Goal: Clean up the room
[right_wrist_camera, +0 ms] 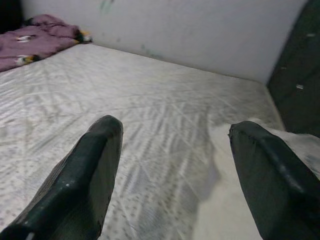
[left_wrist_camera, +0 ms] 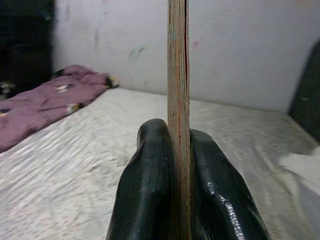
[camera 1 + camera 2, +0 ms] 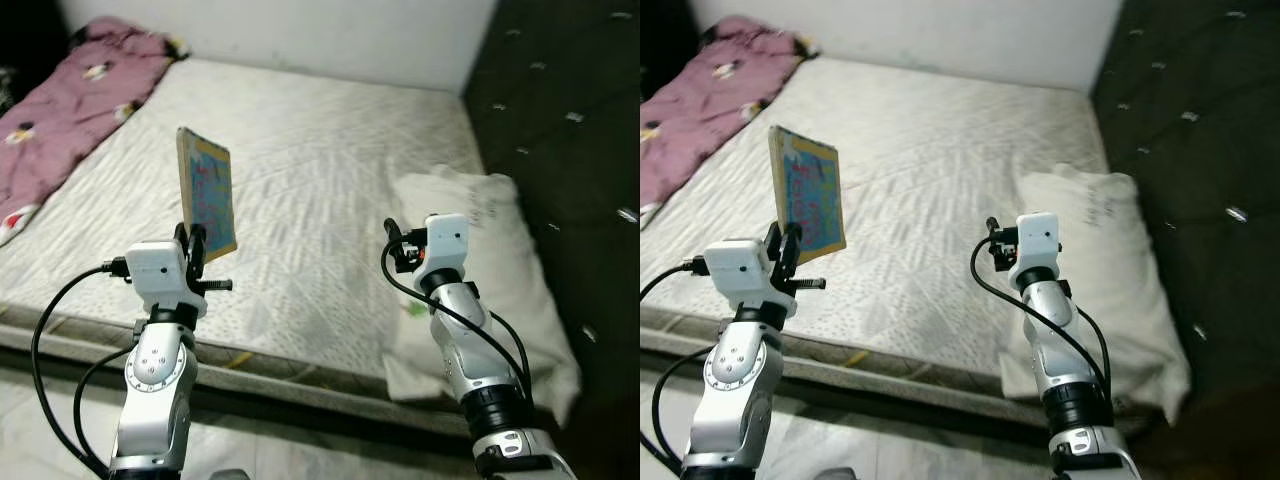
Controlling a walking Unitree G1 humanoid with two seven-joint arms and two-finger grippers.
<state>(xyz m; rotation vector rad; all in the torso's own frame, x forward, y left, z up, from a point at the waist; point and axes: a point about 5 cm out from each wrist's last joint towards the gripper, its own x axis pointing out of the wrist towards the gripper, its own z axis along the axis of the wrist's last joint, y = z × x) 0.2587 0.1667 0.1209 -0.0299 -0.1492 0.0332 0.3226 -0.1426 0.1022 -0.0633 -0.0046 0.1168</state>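
Left tool [image 2: 179,175] clamps thin book [image 3: 207,192] upright above bed [image 3: 330,180] near edge. Right tool [image 1: 172,150] spread wide, holding nothing, above white pillow [image 3: 495,270]. Purple blanket [image 3: 70,110] at far corner.

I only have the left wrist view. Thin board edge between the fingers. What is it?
Observer: A book with a colourful blue cover, shut in the left gripper and held upright above the near part of the mattress.
Operator: Where's the other arm?
Observer: The right gripper is up too, open with nothing between its fingers, beside a white pillow.
Operator: Where exactly is that pillow?
Observer: On the right side of the bed, next to a dark tufted headboard.
Operator: Purple thing at my left edge?
Observer: A purple blanket bunched along the far left of the mattress, up to the wall.
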